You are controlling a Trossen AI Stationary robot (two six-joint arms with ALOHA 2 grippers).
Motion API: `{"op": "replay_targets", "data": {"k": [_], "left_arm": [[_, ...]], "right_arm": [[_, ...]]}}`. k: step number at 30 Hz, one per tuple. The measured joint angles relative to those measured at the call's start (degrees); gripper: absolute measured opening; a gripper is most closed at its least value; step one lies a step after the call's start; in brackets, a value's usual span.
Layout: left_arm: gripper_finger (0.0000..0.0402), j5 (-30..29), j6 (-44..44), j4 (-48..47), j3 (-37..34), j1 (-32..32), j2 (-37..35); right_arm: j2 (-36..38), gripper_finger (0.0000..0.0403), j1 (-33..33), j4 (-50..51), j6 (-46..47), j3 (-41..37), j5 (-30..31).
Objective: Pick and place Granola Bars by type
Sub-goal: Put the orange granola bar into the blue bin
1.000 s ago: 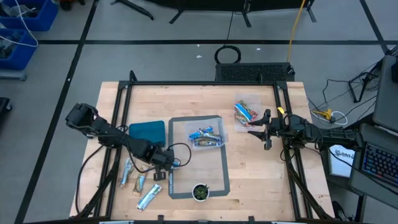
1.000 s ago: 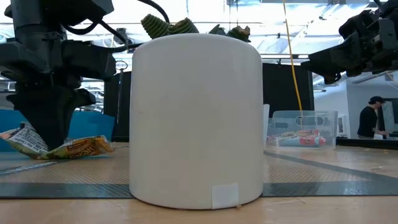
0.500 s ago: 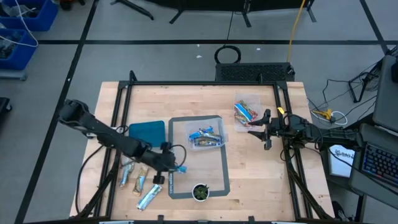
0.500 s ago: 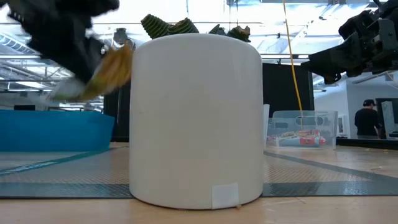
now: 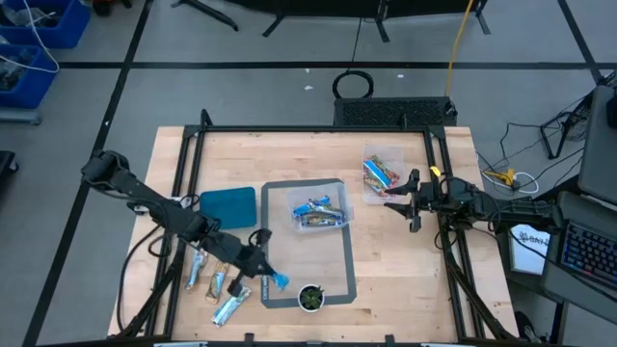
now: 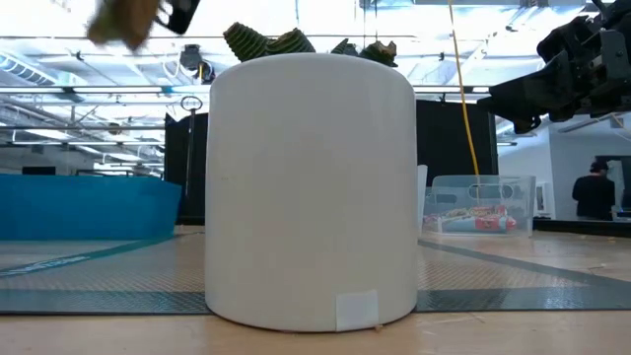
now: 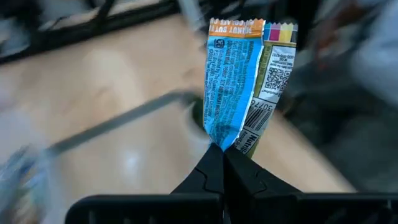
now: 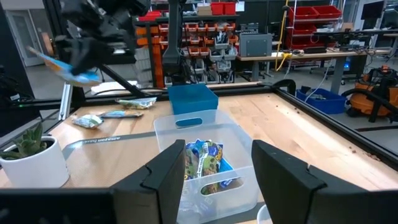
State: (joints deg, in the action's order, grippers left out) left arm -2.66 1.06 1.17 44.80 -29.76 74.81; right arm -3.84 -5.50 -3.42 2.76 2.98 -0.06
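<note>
Over the wooden table's [image 5: 405, 275] near left, the left gripper [image 7: 219, 155] is clenched on one crimped end of a blue-and-orange granola bar [image 7: 239, 87], light, crinkly and slippery, best pinched at that flat seal, while the right gripper [image 5: 403, 204] waits open at the right.

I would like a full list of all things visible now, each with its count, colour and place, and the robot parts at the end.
held granola bar: one, blue with orange end, in the left gripper, lifted above the table
loose bars: a few, silvery/tan, table's front left
middle bin: one, clear, blue bars inside, on the mat
far bin: one, clear, blue and orange-red bars, by the right gripper
blue container: one, left of the mat
plant pot: one, white, mat's front edge
left gripper: shut on the bar
right gripper: open, waiting at right
</note>
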Motion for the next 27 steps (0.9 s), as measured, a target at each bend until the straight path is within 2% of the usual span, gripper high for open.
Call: {"op": "replay_targets", "data": {"k": [3, 7, 12, 16, 22, 24, 27], "left_arm": [[0.0002, 8.82, -2.76, 4.8, -0.02, 0.33, 0.01], [0.0001, 18.93, -9.97, 16.61, 0.0, 1.03, -0.01], [0.0001, 20.83, -4.73, 25.42, 0.0, 0.19, -0.01], [0.0002, 20.61, -2.1, 30.95, 0.0, -0.8, -0.03], [0.0003, 17.26, 0.74, 31.87, 0.0, -1.78, -0.03], [0.0002, 12.79, 3.27, 30.44, 0.0, -2.4, -0.56], [0.0002, 0.75, 8.58, 23.02, 0.0, -4.19, -4.28]], "right_arm": [[0.0, 0.0176, 0.0, 0.04, -0.02, 0.0, 0.0], [0.0, 0.0176, -0.02, 0.01, 0.0, 0.0, 0.0], [0.0, 0.0176, 0.0, 0.0, 0.0, 0.0, -0.02], [0.0, 0.0176, 0.0, 0.0, -0.02, 0.0, 0.0], [0.0, 0.0176, -0.02, 0.0, -0.02, 0.0, 0.0], [0.0, 0.0176, -0.01, 0.0, -0.01, 0.0, -0.01], [0.0, 0.0176, -0.02, 0.01, -0.02, 0.0, 0.0]]}}
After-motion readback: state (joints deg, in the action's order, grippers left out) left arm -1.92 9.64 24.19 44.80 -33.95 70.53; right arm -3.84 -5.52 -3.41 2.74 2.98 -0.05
